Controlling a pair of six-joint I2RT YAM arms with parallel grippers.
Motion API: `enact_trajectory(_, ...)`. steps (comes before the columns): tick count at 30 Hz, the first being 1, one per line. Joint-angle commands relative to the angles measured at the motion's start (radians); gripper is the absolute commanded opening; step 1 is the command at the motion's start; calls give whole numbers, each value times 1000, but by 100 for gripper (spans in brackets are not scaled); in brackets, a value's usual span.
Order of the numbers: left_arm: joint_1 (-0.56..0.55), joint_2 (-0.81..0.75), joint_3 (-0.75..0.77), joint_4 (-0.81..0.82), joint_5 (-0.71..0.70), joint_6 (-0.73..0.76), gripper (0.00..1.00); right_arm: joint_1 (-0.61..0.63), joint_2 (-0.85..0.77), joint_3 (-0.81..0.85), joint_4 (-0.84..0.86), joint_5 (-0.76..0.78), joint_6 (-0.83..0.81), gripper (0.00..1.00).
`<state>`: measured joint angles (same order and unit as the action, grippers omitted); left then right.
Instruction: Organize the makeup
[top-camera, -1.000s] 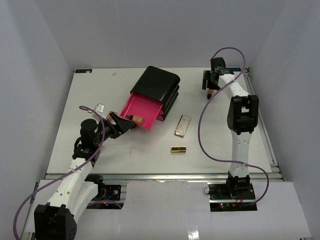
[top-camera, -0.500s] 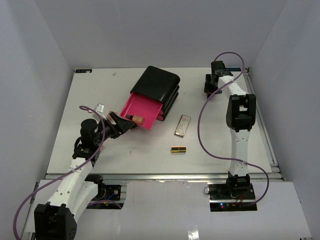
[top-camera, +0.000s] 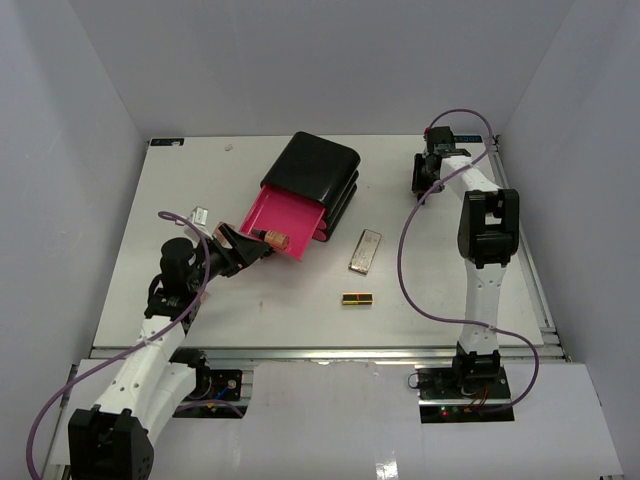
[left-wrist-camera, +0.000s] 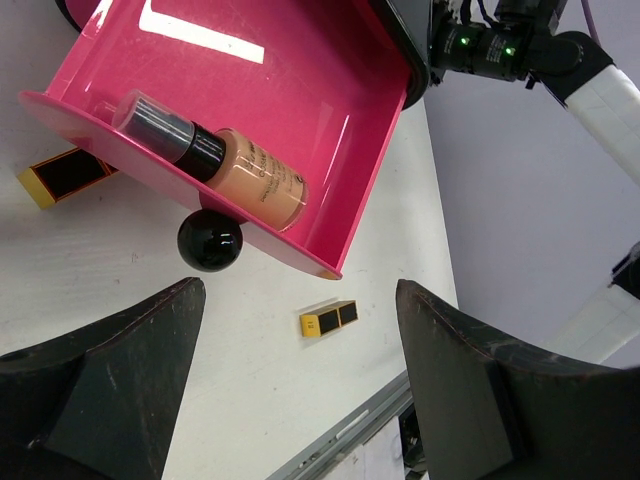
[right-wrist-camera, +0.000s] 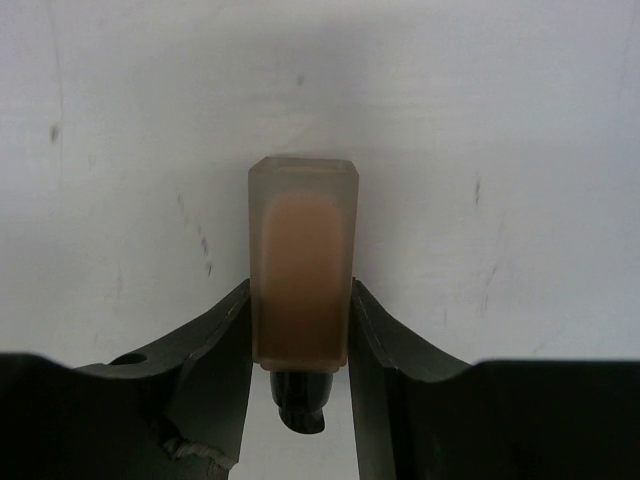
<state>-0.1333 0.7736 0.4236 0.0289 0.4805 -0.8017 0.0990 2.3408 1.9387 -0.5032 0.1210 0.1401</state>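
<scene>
At the far right of the table (top-camera: 200, 180), a small tan bottle (right-wrist-camera: 300, 250) is clamped between the narrowed fingers (right-wrist-camera: 215, 345) of the right gripper (right-wrist-camera: 300, 298), black cap toward the wrist, presumably so that it can be carried to the pink drawer (top-camera: 290, 212). That drawer is drawn out of the black box (top-camera: 318, 168) and holds a second bottle (left-wrist-camera: 250, 180). The left gripper (left-wrist-camera: 300, 292) is spread wide and empty just before the drawer's knob (left-wrist-camera: 210, 241), probably placed there to steady it.
</scene>
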Motion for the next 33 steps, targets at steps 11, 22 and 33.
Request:
enact_trajectory(11, 0, -60, -3, 22, 0, 7, 88, 171, -862, -544, 284, -517, -417, 8)
enact_trajectory(22, -2, -100, -19, 5, -19, 7, 88, 705, -842, -488, 213, -247, -666, 8)
enact_trajectory(33, -2, -117, -24, -6, -32, 12, 87, 870, -537, -267, 209, 60, -664, 11)
